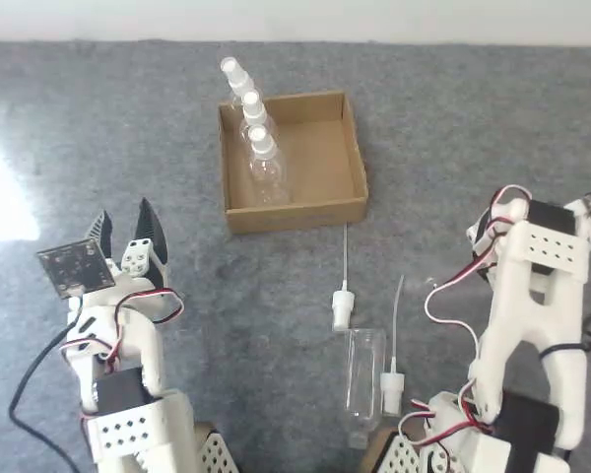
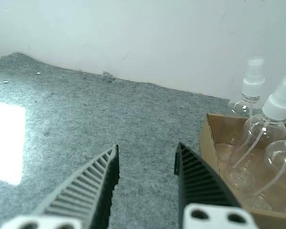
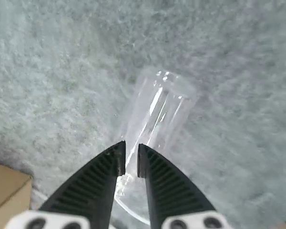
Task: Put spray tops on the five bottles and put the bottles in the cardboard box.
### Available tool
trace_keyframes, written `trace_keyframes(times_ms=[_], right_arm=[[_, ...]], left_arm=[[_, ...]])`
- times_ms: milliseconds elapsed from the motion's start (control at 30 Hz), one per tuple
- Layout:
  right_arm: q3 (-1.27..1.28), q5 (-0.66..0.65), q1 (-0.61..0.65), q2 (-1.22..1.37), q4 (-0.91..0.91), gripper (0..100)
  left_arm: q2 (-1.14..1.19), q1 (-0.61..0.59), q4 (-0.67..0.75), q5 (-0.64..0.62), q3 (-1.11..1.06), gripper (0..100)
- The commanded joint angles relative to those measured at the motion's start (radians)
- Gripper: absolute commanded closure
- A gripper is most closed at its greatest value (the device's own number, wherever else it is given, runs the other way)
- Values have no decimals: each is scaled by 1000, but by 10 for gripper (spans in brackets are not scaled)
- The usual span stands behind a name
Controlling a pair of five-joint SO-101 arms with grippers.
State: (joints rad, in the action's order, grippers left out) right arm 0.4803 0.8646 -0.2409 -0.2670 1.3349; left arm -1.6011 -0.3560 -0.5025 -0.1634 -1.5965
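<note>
The cardboard box (image 1: pixel 347 158) stands at the far middle of the table. Three clear bottles with white spray tops (image 1: pixel 261 158) stand along its left wall, also seen in the left wrist view as bottles (image 2: pixel 257 138) inside the box (image 2: pixel 209 143). Another clear bottle (image 1: pixel 362 379) lies uncapped on the carpet near the front. Two loose spray tops lie by it, one (image 1: pixel 343 307) just beyond it and one (image 1: pixel 392 391) at its right side. My left gripper (image 1: pixel 125 212) (image 2: pixel 148 150) is open and empty, left of the box. My right gripper (image 3: pixel 131 152) is shut, just above a second lying bottle, further right and back.
Grey carpet covers the table, with a white wall behind it. The right arm (image 1: pixel 532 315) stands folded at the front right. A brown block (image 3: pixel 5 191) sits by that arm's base. A loose spray top lies between the box and the lying bottle near the front.
</note>
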Motion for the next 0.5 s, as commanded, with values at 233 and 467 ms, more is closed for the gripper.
trace_keyframes(times_ms=[233,467], right_arm=[[-212,-210,-7,-56,197,993],[-209,-634,-5,-56,197,993]], left_arm=[[6,-6,28,12,13,819],[6,-6,28,12,13,819]])
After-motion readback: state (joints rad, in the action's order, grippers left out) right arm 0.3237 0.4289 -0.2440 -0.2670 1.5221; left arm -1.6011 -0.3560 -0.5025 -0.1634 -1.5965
